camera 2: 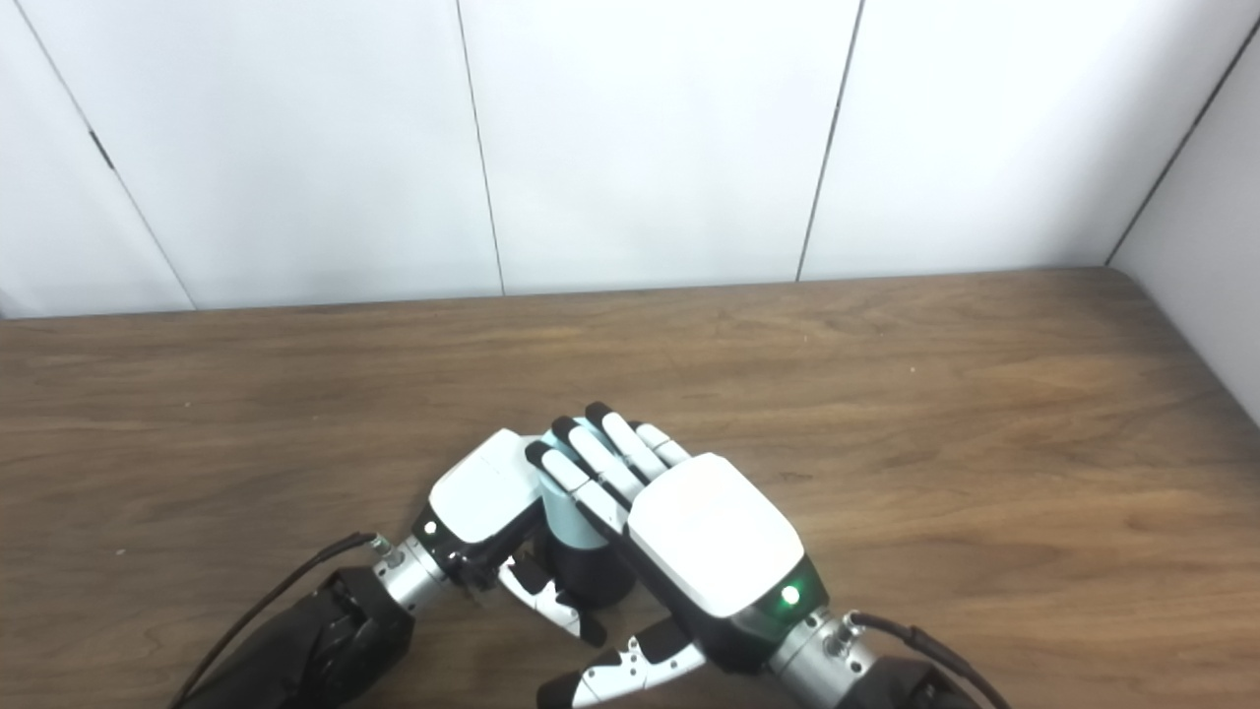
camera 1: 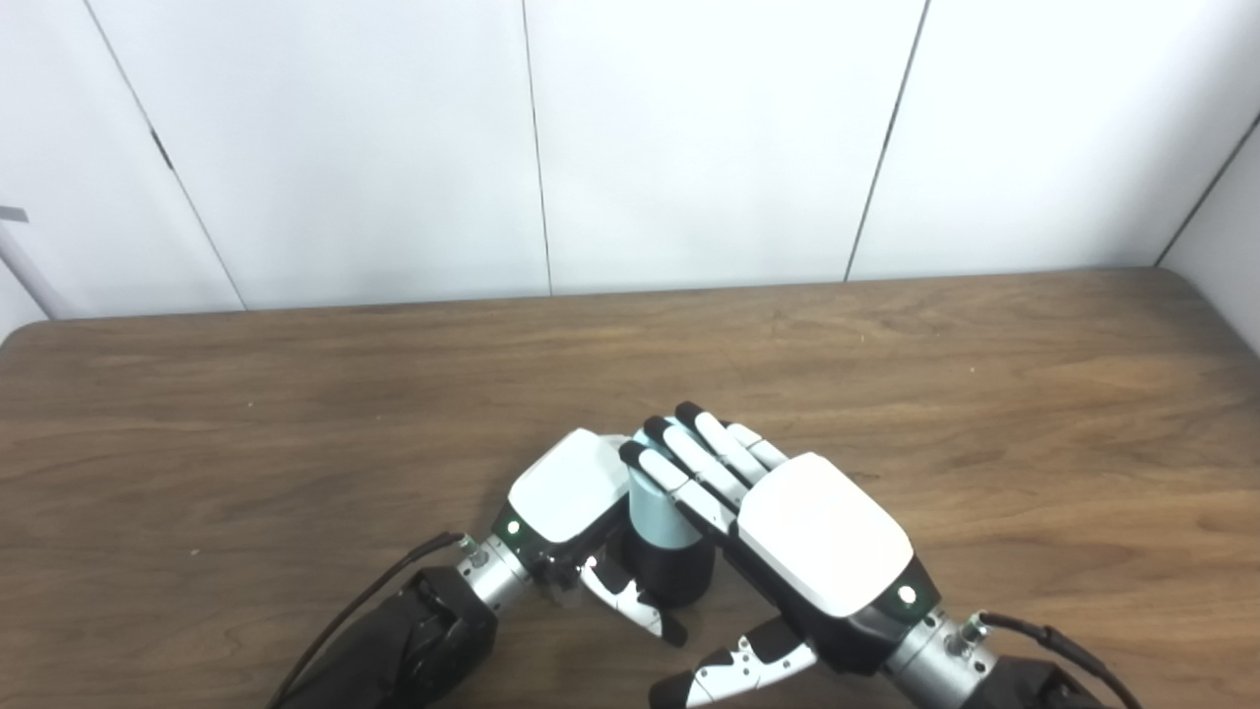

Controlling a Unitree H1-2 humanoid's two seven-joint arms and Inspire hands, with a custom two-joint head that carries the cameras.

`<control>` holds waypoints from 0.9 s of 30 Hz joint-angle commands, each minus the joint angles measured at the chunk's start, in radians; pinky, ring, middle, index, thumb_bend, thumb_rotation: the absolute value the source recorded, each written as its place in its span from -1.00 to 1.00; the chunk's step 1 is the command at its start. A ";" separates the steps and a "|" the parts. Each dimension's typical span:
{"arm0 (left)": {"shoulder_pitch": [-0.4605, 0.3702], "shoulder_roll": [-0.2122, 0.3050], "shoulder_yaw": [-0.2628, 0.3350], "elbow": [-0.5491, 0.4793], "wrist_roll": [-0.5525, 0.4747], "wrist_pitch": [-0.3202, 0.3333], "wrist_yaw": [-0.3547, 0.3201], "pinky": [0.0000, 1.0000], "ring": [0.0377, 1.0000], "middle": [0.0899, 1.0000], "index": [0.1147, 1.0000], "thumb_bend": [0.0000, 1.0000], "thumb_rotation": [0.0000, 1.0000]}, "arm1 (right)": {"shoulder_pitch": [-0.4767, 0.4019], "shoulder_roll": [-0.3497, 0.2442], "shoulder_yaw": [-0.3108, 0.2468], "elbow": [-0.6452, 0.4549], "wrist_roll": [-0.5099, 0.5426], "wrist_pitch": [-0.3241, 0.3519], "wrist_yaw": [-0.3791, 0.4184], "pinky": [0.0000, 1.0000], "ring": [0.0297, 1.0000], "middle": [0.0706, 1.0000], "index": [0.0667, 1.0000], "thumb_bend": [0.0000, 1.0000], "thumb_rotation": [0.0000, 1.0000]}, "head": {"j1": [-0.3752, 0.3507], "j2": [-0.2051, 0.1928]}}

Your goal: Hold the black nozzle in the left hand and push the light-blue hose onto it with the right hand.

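Bare table all round, both hands crowding near-centre (hose between)

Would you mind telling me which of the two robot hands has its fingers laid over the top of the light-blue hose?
The right robot hand: its fingers drape over the hose from above, while the left robot hand sits beside it, by the black nozzle.

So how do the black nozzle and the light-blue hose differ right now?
The black nozzle sits lower, nearer the camera; the light-blue hose rises above it. The left robot hand is beside both, while the right robot hand's fingers lie over the hose's top. Both parts are round and lined up.
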 commanded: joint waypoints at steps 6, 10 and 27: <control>0.296 -0.092 -0.079 0.145 -0.059 -0.022 0.091 0.17 -0.15 -0.17 -0.09 0.00 -1.00 | 0.108 -0.082 0.116 0.133 0.029 -0.015 0.331 0.89 0.96 0.96 0.89 0.65 1.00 | 0.000 0.002; 0.293 -0.092 -0.084 0.149 -0.063 -0.023 0.098 0.16 -0.16 -0.17 -0.09 0.00 -1.00 | 0.107 -0.086 0.119 0.138 0.034 -0.004 0.333 0.86 0.94 0.96 0.88 0.67 1.00 | 0.001 0.002; 0.293 -0.090 -0.082 0.142 -0.061 -0.023 0.090 0.17 -0.14 -0.19 -0.09 0.00 -1.00 | 0.109 -0.091 0.145 0.124 0.036 0.065 0.440 0.82 0.95 0.98 0.90 0.67 1.00 | 0.001 0.004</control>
